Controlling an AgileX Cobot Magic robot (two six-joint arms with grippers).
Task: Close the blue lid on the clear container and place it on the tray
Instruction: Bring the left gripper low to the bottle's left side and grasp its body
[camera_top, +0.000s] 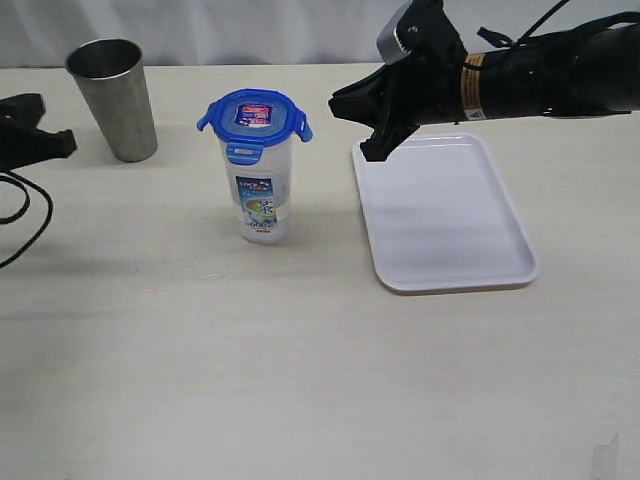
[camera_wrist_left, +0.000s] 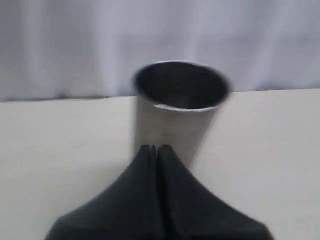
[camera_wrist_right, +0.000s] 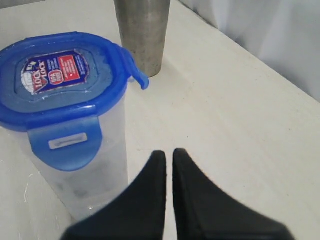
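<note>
The clear container (camera_top: 262, 200) stands upright on the table, left of the tray (camera_top: 450, 225). The blue lid (camera_top: 253, 114) sits on top of it, red-and-white label up. Its front flap hangs down and its side flaps stick outward. My right gripper (camera_top: 337, 102) hovers shut and empty between the container and the tray's far corner, pointing left, apart from both. The right wrist view shows the right gripper (camera_wrist_right: 169, 152) beside the lid (camera_wrist_right: 55, 80) and container (camera_wrist_right: 85, 175). My left gripper (camera_top: 70, 145) rests shut and empty at the far left edge; the left wrist view shows the left gripper (camera_wrist_left: 155, 148).
A tapered steel cup (camera_top: 113, 98) stands at the back left, just ahead of the left gripper; it also shows as the steel cup (camera_wrist_left: 180, 115) and the steel cup (camera_wrist_right: 142, 35). A black cable (camera_top: 25, 225) loops at the left edge. The tray holds nothing.
</note>
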